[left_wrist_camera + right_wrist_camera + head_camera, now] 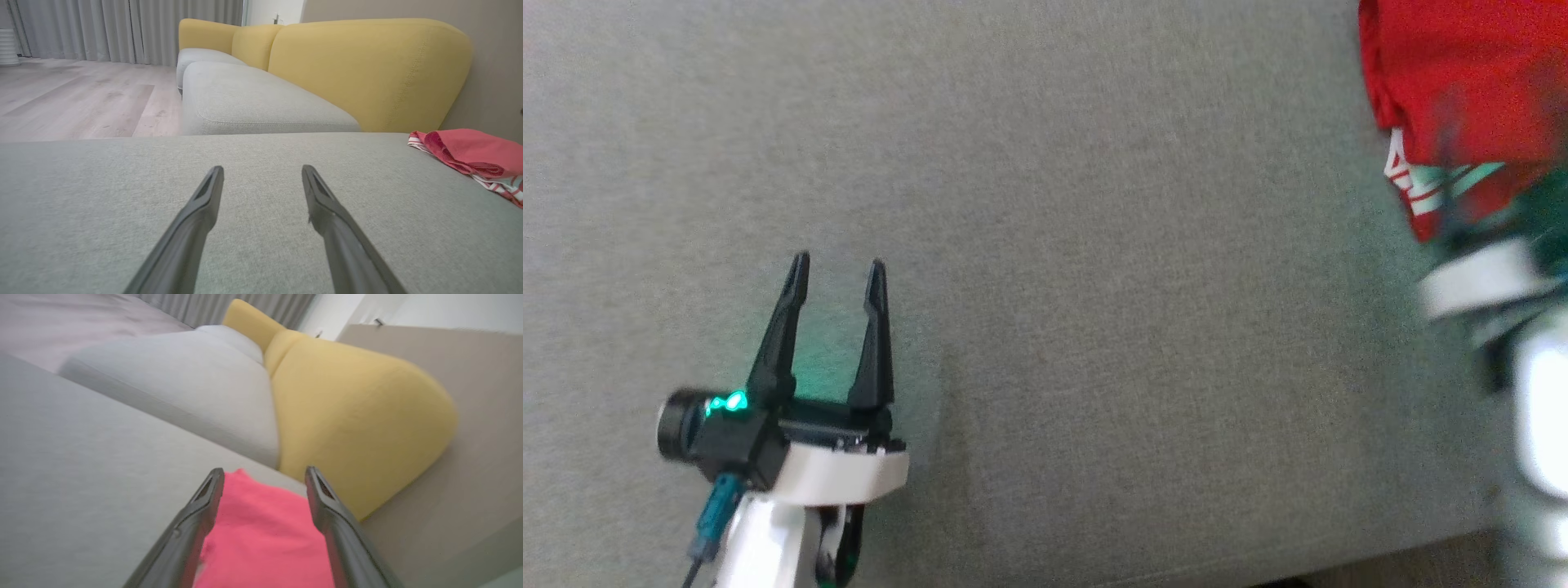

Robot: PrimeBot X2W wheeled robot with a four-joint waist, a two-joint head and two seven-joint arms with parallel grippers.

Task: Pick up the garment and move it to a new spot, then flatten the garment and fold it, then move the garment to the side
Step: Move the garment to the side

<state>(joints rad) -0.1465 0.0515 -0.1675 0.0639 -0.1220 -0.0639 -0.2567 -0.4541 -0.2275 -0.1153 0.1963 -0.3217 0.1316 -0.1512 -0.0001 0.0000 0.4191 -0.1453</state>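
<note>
The red garment lay folded at the grey seat's far right edge, just ahead of the right hand, whose fingers were spread, and well apart from the released, empty left hand.

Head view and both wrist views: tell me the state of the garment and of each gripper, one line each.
garment: folded in a layered packet, lying on the grey cushion.
left gripper: open, empty, over bare cushion, well apart from the garment.
right gripper: open, with the garment showing between its fingers in its wrist view; whether it touches the cloth cannot be told.
</note>
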